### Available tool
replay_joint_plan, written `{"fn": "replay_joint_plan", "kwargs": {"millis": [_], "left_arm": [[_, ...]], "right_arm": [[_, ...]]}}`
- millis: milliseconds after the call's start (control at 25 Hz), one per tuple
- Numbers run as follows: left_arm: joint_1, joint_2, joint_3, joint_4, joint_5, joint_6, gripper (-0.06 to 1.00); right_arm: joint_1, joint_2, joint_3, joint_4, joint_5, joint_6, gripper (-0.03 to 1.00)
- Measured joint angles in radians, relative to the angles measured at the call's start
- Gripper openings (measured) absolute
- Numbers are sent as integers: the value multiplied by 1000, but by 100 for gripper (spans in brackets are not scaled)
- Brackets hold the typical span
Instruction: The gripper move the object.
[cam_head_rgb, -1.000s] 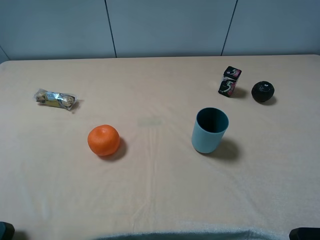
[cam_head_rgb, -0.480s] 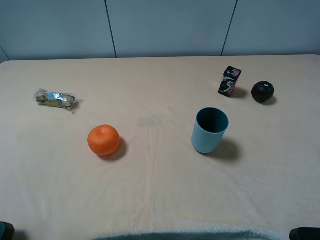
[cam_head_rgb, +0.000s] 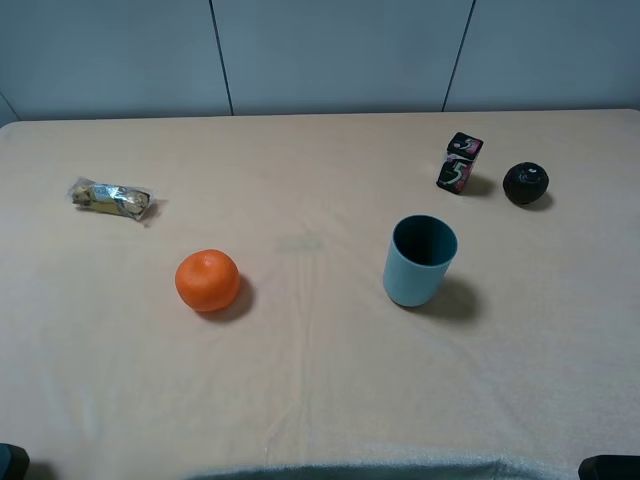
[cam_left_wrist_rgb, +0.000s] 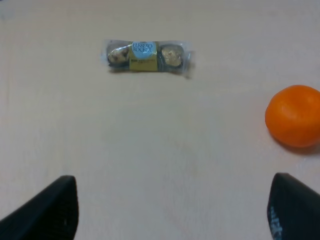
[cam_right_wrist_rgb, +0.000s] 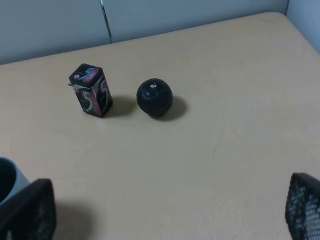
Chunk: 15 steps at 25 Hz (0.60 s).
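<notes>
- Step in hand: judged as pre-approach. The black ball (cam_head_rgb: 525, 183) sits untouched at the upper right of the exterior high frame, just right of the patterned box (cam_head_rgb: 458, 162) and apart from it.
- Right gripper (cam_right_wrist_rgb: 170, 210): only the two finger tips show, at the lower corners of the right wrist frame; spread wide, nothing between them. The ball (cam_right_wrist_rgb: 155, 97) lies ahead of the gap, at frame centre-top, well apart.
- Left gripper (cam_left_wrist_rgb: 172, 210): fingers likewise wide apart and empty, facing the candy wrapper (cam_left_wrist_rgb: 148, 55) and the orange (cam_left_wrist_rgb: 294, 116).
- Next move, as judged: right arm goes forward and down to straddle the ball, keeping clear of the box and the blue cup (cam_head_rgb: 420, 260).
- Hidden: in the exterior high view only dark slivers of both arms show at the bottom corners; finger pads are cropped; the ball's pale mark is too small to read.
</notes>
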Motion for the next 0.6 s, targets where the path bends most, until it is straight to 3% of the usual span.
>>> {"fn": "replay_joint_plan", "kwargs": {"millis": [600], "left_arm": [[0,0,0,0,0,0,77]], "right_arm": [[0,0,0,0,0,1,69]]}}
